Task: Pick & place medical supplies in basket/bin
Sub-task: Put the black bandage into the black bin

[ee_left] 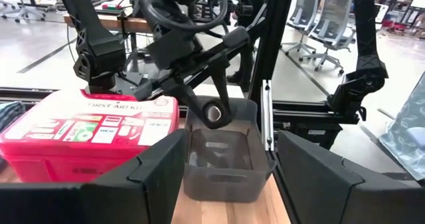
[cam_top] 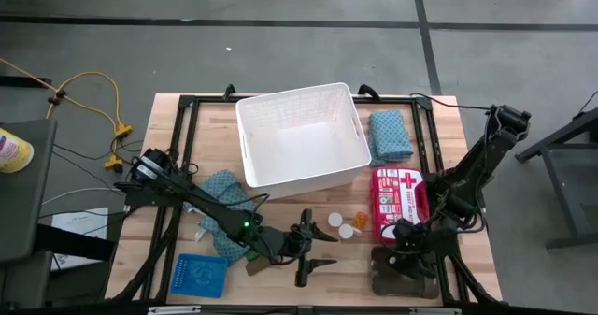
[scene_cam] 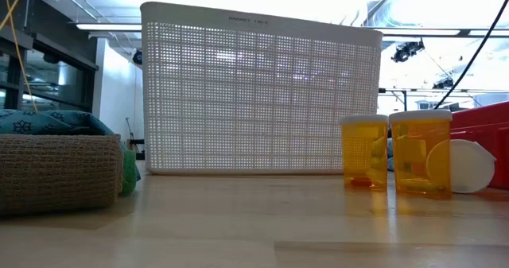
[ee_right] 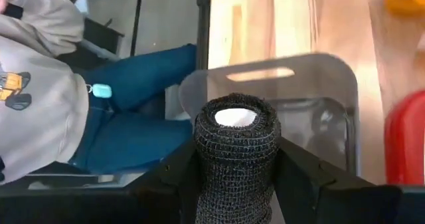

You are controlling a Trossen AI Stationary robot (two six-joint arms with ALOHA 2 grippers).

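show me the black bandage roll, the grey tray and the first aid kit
black bandage roll (ee_right: 236, 154): right wrist view, on its wrapped side, gripped by the right gripper.
grey tray (ee_left: 226, 159): left wrist view, on its near wall.
first aid kit (cam_top: 400, 199): high view, on its red lid.
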